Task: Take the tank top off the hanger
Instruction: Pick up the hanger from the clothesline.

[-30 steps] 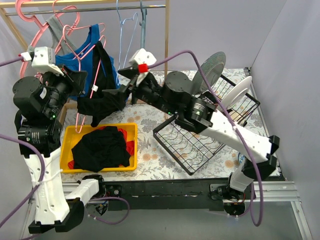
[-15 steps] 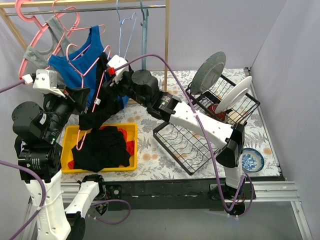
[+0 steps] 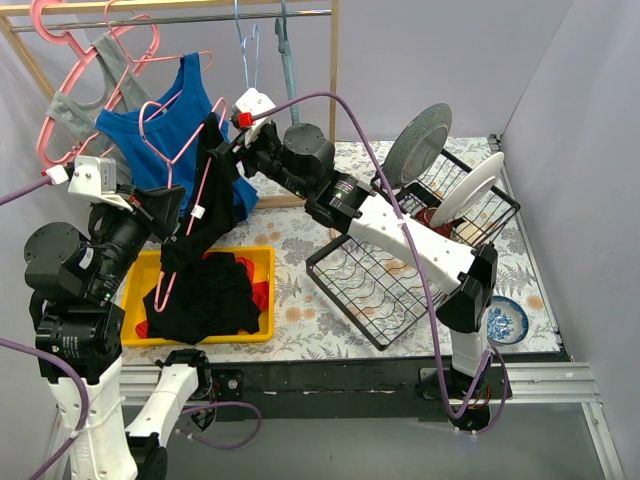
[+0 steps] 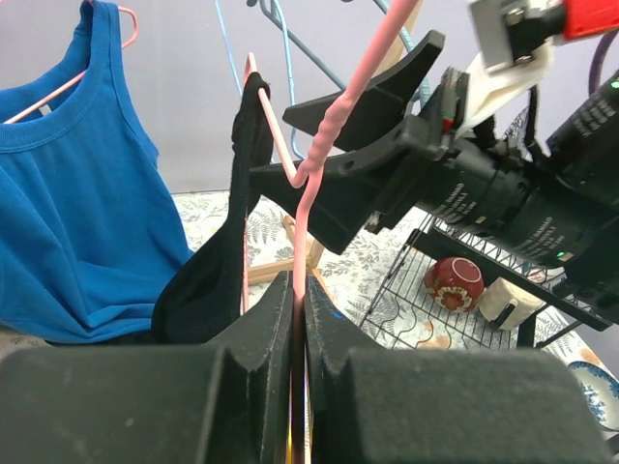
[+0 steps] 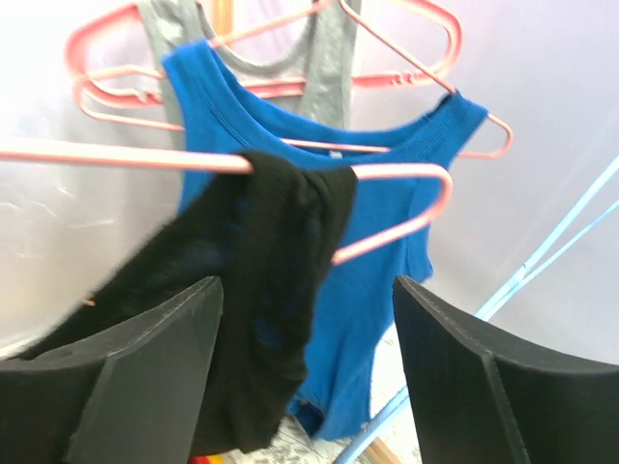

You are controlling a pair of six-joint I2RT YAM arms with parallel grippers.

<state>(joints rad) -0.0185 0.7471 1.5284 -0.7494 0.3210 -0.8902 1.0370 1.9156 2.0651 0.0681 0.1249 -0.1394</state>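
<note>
Right gripper (image 5: 305,290), jaws apart, has swung down to straddle the strap of the black tank top (image 5: 276,242), hooked over one shoulder of the pink hanger (image 4: 309,164) clamped in the left gripper (image 4: 300,285), so unhooking looks imminent.

Top external: high above the near edge, looking down over the whole surface (image 3: 295,310). Wrist views: close-up, facing forward. All three share the black tank top (image 4: 218,280) on the pink hanger (image 4: 309,184).

no readable text, no readable labels, no brand marks, no numbers in any view
</note>
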